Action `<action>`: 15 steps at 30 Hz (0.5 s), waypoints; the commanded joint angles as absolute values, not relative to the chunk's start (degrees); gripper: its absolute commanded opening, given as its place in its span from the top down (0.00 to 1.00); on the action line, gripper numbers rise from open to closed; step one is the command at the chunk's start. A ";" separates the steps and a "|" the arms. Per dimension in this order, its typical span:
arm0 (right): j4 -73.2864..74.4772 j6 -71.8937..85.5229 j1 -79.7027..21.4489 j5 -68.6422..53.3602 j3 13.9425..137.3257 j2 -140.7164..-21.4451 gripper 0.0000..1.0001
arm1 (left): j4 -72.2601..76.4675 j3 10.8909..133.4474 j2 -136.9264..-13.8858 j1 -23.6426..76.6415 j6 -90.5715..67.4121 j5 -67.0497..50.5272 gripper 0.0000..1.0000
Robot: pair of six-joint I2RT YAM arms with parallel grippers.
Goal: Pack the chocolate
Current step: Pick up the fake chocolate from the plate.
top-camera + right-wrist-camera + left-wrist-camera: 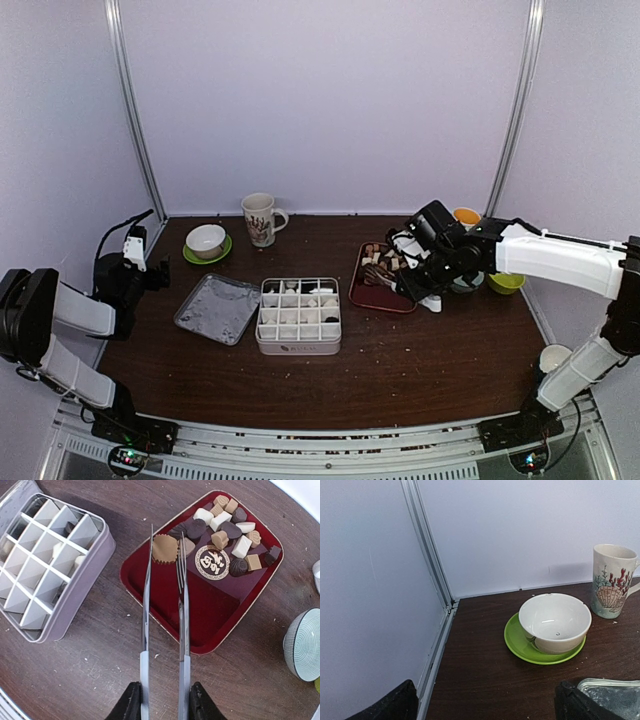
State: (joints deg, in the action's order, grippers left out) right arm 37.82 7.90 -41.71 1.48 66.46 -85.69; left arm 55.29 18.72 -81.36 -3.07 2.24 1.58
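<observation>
Chocolate (165, 548), tan fluted piece on red tray (200, 625), flanked by tongs (145, 610) tips; right gripper (164, 702) part-closed on tongs to pinch it. Left gripper (485, 710) gaping, empty.

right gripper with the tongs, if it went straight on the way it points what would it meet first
Probably the tan fluted chocolate on the red tray, lying between the tips of the tongs, though their height above it is unclear.
</observation>
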 commanded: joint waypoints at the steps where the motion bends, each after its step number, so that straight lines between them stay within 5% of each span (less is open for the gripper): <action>1: 35.28 7.59 -41.50 -4.04 65.04 -82.81 0.82 | 56.86 19.51 -81.65 -3.50 1.68 2.11 0.02; 15: 25.50 10.00 -43.66 -18.78 59.88 -75.55 0.83 | 56.77 19.51 -81.65 -3.51 1.76 2.11 0.02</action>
